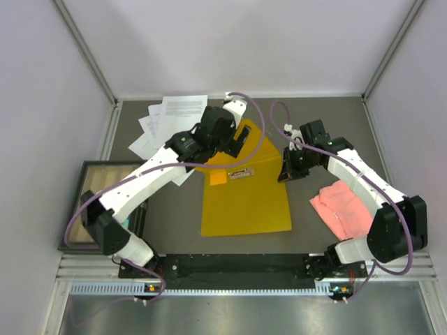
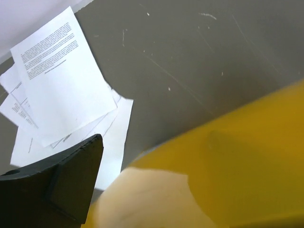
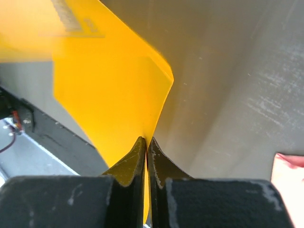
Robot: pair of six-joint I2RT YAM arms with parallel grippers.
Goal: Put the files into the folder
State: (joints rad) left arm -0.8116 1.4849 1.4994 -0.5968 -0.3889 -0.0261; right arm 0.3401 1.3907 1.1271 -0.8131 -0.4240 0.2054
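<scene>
Files [image 1: 174, 115] [image 2: 61, 85]: loose fan of white printed sheets at the table's back-left, none in the folder. Left arm crosses over their near side. Nearest sheet lies just beside the folder's left edge; cannot tell if it touches.

Folder [image 1: 244, 202] [image 2: 247, 156] [image 3: 104, 90]: orange-yellow, mid-table, open, clip [image 1: 242, 173] showing across its middle.

Right gripper [image 1: 288, 169] [image 3: 147, 142]: fingers pressed together, pinching the folder's right edge, which curls up off the table there.

Left gripper [image 1: 236, 143]: above the folder's back half, holding nothing. Spread, by the look of it: one finger [image 2: 71, 185] sits far to the side in the wrist view, and the other is out of sight past a blurred yellow flap close to the lens.

Around: pink cloth [image 1: 342, 206] [image 3: 289, 180] on the right, near the folder but apart from it, under the right arm. Dark-framed tray [image 1: 94, 185] at the left edge, partly under the left arm. Purple cables [image 1: 258, 132] loop over the folder's back part.

Surface: dark grey table [image 1: 174, 209], scuffed with fine pale scratches. Plain white walls [image 1: 244, 42] on three sides, metal strips at the corners. Black rail [image 1: 237, 269] along the near edge carries both bases.
</scene>
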